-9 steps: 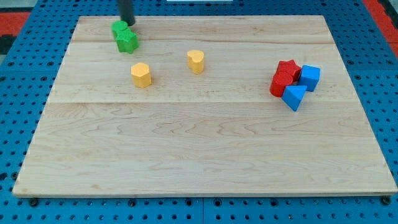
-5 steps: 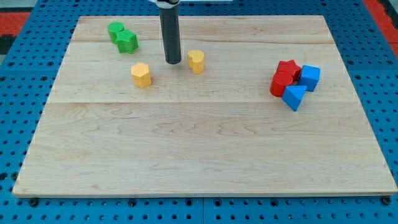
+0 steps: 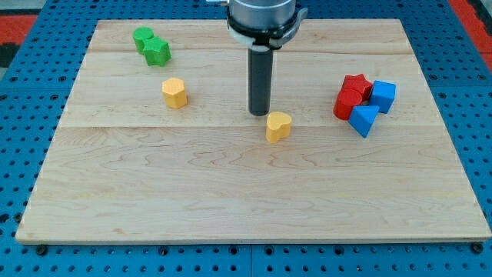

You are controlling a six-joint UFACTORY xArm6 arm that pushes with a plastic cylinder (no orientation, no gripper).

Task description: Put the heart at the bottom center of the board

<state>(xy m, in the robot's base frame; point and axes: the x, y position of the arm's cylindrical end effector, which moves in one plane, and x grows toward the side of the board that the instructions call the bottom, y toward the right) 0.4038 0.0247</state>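
Hanging straight down from the view's top centre, the arm ends in a silver collar [image 3: 261, 17] with the dark rod [image 3: 260, 81] below it, upright, no visible tilt. My tip [image 3: 259, 114] sits on the board just up and to the view's left of the yellow heart [image 3: 278, 125]; contact or a hairline gap, cannot tell. The rod has no jaws and holds nothing, it only stands beside the block.

The yellow heart lies near the board's middle, slightly right of centre, well above the bottom edge. Bottom centre of the board holds no block.

Other blocks:
- yellow hexagonal block [image 3: 174, 92], left of the tip, well apart from it.
- two green blocks touching at the top left: one roundish [image 3: 142, 36], one star-like [image 3: 158, 51].
- right-side cluster, all packed together: red star [image 3: 357, 83], a second red block [image 3: 347, 102] below it (shape unclear), blue cube [image 3: 382, 95], blue triangular block [image 3: 364, 119].

Surface: light wooden board [image 3: 246, 192], planks running left to right, grain visible. It rests on a blue pegboard [image 3: 15, 115] with a regular hole grid. Red patches of pegboard show at the top left corner [image 3: 19, 15] and top right corner [image 3: 473, 11]. Nothing else of the room is in frame.
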